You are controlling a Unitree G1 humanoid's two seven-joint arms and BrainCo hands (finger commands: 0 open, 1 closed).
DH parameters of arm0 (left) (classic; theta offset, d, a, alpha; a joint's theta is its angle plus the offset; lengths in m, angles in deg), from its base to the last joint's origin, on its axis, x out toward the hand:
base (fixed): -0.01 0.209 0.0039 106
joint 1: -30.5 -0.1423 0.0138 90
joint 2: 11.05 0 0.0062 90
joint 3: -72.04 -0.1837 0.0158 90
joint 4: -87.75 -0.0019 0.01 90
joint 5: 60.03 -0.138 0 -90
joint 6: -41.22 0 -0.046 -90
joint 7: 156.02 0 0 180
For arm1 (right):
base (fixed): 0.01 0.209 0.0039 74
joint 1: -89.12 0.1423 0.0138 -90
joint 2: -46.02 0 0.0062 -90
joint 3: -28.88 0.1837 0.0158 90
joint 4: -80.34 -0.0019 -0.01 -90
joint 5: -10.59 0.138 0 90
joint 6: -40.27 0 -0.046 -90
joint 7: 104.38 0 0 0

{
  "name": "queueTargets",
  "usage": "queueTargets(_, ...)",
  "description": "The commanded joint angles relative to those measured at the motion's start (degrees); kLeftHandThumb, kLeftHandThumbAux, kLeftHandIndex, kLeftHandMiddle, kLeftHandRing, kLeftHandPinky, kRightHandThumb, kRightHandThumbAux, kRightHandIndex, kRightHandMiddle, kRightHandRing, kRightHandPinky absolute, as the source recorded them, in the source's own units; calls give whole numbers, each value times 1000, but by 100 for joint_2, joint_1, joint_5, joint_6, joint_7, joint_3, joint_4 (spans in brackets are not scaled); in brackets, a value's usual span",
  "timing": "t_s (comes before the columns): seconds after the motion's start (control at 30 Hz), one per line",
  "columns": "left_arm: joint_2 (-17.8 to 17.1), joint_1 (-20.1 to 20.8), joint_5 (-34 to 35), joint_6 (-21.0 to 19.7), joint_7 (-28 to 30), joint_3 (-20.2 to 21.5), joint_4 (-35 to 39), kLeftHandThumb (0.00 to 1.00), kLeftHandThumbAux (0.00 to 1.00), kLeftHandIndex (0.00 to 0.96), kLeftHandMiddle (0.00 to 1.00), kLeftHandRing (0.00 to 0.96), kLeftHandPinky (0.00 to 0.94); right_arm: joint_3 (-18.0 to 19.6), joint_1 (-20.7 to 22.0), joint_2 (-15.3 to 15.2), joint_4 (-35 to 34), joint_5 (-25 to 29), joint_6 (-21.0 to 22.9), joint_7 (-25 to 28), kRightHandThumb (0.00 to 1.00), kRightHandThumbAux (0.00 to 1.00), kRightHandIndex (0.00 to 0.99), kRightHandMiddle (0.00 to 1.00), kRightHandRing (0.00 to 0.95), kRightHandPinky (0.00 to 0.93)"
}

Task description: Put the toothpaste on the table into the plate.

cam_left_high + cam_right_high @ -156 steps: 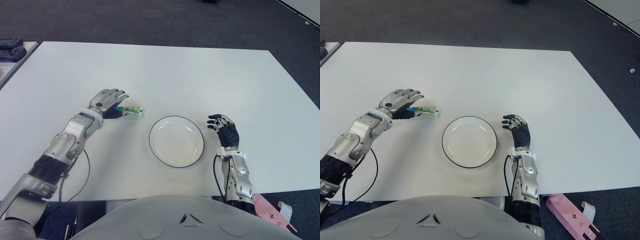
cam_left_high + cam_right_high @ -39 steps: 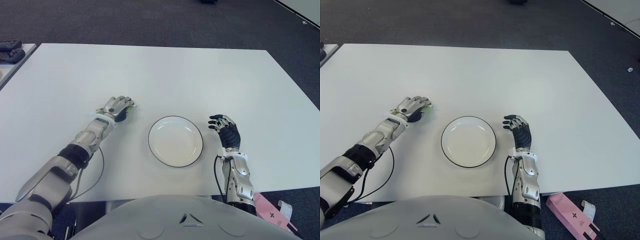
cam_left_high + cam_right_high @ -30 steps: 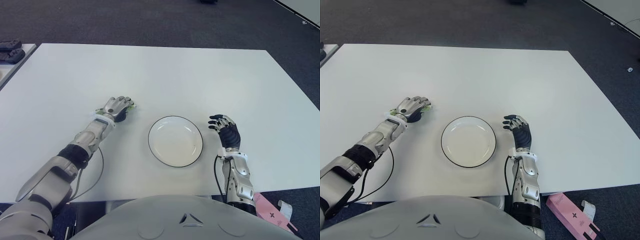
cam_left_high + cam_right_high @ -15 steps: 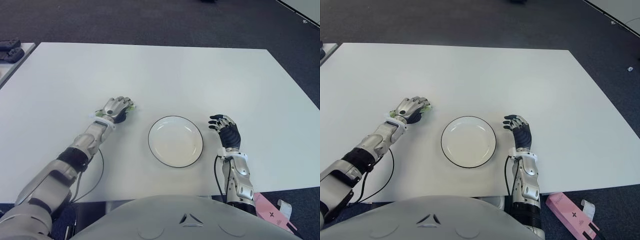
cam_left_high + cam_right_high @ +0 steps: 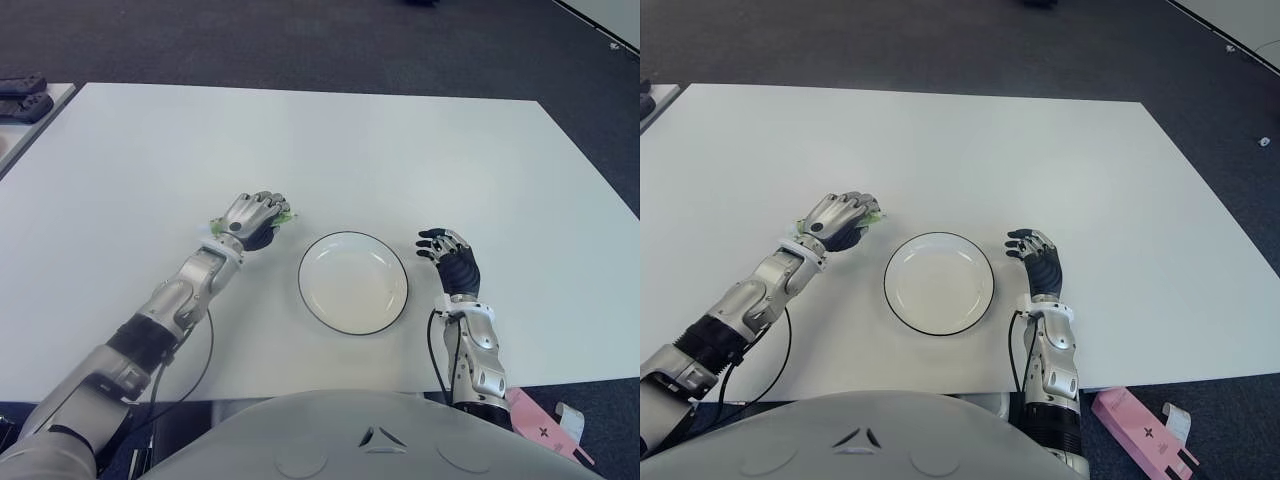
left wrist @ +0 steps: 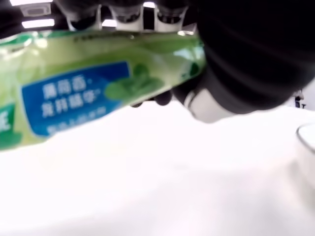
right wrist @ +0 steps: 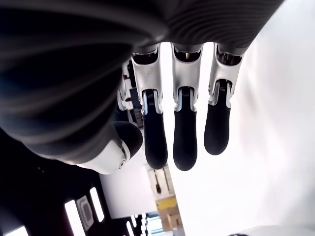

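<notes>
Carrying now: toothpaste tube (image 6: 83, 91) is clamped in the left hand (image 5: 255, 216), green body with a blue label panel running under the curled fingers (image 5: 268, 203), thumb pressing from the other side. In the eye views a green end sticks out past the fingertips, on the plate side, and another behind the hand, near the wrist.

Change vs half a second ago: the fist with the tube has shifted toward the plate (image 5: 353, 283) and the forearm has swung in with it. Left wrist view shows white table (image 5: 420, 150) under the tube with a gap, so I read it as lifted clear, not dragged. Five seconds back the tube lay flat on the table, poking out from under the hand.

Plate: empty white dish with a dark rim, near the fingertips but not under them yet. Its rim just enters the wrist view at the edge.

Right hand (image 5: 1037, 260) shows just beside the plate on its far side from the left hand, fingers loosely extended, holding nothing. Idle.

Meaning: grasp done, transfer under way. Remaining: carry over the rim, then release.
</notes>
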Motion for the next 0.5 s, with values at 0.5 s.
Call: queueTargets(0.5,25,-527,-787,590,-727,28,1102,730,700,443,885,896,908,7,34,27,58,73,21,54,712,731,423,449,468,474)
